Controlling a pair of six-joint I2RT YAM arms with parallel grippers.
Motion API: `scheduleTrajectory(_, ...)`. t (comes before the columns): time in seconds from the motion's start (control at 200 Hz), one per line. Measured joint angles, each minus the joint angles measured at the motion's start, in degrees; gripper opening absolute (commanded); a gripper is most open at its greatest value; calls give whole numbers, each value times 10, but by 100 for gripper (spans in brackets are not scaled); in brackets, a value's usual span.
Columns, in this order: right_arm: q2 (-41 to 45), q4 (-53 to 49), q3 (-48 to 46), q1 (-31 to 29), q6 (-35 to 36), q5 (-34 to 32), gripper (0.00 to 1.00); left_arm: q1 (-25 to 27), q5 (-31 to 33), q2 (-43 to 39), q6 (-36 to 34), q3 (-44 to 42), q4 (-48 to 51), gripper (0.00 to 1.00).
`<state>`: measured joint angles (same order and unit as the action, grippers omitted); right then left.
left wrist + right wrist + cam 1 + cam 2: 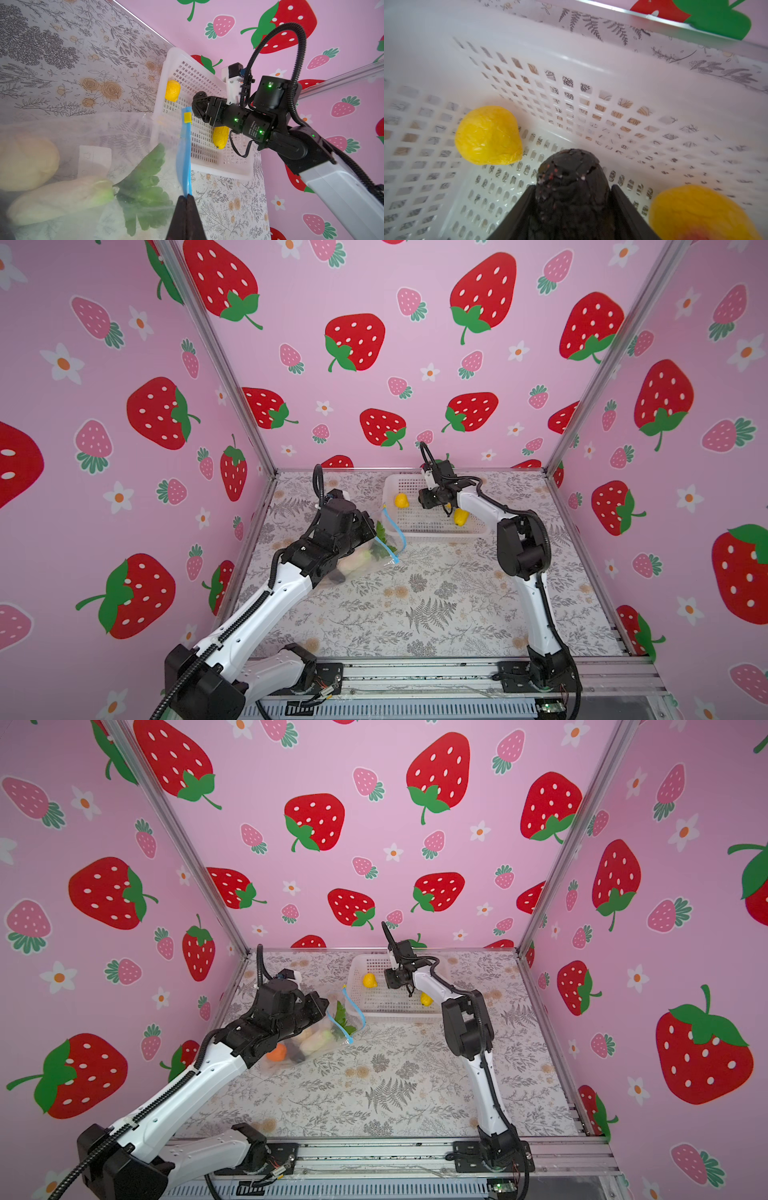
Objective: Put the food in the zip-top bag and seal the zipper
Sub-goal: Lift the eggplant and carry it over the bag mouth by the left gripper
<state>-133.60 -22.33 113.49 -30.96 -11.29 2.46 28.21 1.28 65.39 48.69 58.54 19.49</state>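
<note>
Both top views: left arm (286, 589) stretches low from the front-left base, wrist bent down over the zip-top bag (368, 562). The bag lies on the table (436, 605) just beside the white basket (449, 536). Right arm (536, 601) stands up from the front-right base, elbow high, forearm angled back so the right gripper (424, 502) sits over the basket. Count: 2 arms, 1 bag, 1 basket. In the basket there are 2 yellows, a round yellow piece (401, 501) and a long yellow piece (459, 517). In a top view, 1 orange piece (277, 1052) and green leaves (343, 1019) show thru the plastic. The zipper (395, 526) strands bow apart, so the mouth isn't sealed.

Left wrist cam: left gripper (187, 197) has its jaws pressed tight together, pinching the blue zipper strip, w/ 1 yellow tab (187, 118) at the far end. Inside the bag: 2 cream pieces (27, 162), 1 leafy bunch.

Right wrist cam: the right gripper's fingers (623, 203) clamp 1 dark piece (569, 172) from both sides. Both yellows lie on the basket floor, apart from it.
</note>
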Motion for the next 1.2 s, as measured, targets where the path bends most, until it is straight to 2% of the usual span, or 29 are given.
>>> scheduleTrajectory(0.215, 76, 8, -53, 0, -12, 32, 47, 0, 0, 0, 0, 0, 0, 0)
scheduleTrajectory(0.495, 211, 34, -178, -13, -39, 107, 48, -1, 0, 0, 0, 0, 0, 0)
scheduleTrajectory(0.775, 332, 44, -249, -68, -52, 179, 49, -1, -3, 0, 0, 0, 0, 0)
scheduleTrajectory(1.2, 372, 68, -306, -137, -84, 263, 50, -1, -4, 0, 0, 1, 1, 0)
